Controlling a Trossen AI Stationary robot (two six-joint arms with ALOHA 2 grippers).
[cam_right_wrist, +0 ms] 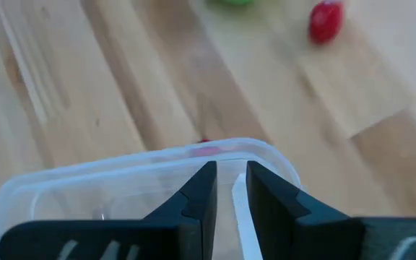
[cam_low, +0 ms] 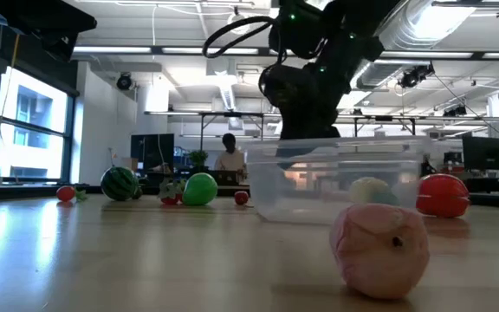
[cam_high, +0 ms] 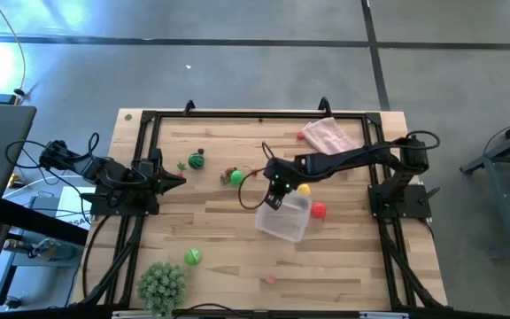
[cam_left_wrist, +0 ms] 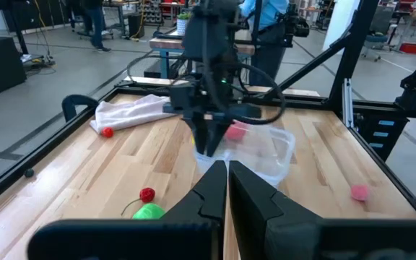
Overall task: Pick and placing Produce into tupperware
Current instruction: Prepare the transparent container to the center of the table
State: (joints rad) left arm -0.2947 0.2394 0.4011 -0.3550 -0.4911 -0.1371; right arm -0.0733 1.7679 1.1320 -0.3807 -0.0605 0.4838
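Note:
The clear tupperware (cam_high: pixel 286 220) sits mid-table with its base on the wood (cam_low: pixel 345 186). My right gripper (cam_high: pixel 275 193) hangs over its far-left corner, shut on the rim (cam_right_wrist: pixel 230 184). Outside it lie a yellow piece (cam_high: pixel 304 189), a red piece (cam_high: pixel 318 210), a green and red pair (cam_high: pixel 235 176), a striped green melon (cam_high: pixel 197 161), a green ball (cam_high: pixel 191 257) and a small pink piece (cam_high: pixel 272 278). My left gripper (cam_high: pixel 177 180) waits shut at the table's left edge (cam_left_wrist: pixel 226 177). My right gripper comes from above, pointing down, at the tupperware's rim near a rounded corner (cam_right_wrist: pixel 266 153). A pale strip of its wall (cam_right_wrist: pixel 237 206) stands between the two fingers (cam_right_wrist: pixel 201 191). The container's base stays on the table.
A pink cloth (cam_high: pixel 330 135) lies at the far right, with a small red piece (cam_high: pixel 301 136) beside it. The spiky pale-green ball plant (cam_high: pixel 162 283) stands at the near left. A black frame (cam_high: pixel 149 120) rings the table. Bare wood lies near of the container.

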